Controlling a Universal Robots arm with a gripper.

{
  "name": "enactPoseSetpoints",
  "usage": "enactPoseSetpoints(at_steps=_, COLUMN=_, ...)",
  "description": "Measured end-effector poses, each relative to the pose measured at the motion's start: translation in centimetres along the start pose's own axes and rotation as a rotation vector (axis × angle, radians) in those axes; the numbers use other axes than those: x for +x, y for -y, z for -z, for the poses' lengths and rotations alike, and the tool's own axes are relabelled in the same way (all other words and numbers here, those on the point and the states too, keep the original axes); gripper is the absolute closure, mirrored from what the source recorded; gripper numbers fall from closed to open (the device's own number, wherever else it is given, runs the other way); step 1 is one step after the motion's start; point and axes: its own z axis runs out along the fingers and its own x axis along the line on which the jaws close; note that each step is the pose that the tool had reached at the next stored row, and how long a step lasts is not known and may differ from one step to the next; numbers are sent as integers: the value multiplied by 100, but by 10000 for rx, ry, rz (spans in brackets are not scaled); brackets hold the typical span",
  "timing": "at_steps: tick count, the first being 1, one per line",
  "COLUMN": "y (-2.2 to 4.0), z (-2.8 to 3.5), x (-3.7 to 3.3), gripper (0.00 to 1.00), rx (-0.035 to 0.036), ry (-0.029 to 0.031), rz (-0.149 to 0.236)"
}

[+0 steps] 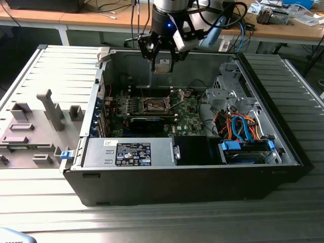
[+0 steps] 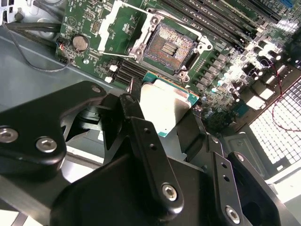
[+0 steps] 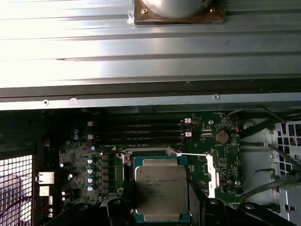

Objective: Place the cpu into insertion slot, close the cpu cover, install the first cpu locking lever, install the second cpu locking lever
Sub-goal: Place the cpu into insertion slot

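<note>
Placing step looked in hand — gripper pinched the chip by its edges, high over the case, open socket at 6 o'clock from it in the exterior view — seating it would likely call for squaring up and a gentle straight descent.

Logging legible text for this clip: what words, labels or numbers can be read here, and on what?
cpu top: faint printed lines, too blurred to read.
The black label on the power-supply box: print too small to read.
Markings on the green circuit board: too small to read.
Nothing legible.
</note>
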Motion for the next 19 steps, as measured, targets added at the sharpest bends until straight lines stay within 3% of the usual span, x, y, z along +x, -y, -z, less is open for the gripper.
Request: enactPoseSetpoints(at_steps=19, y=37, z=-45, x=-2, gripper=45, rx=0, ry=0, rz=0)
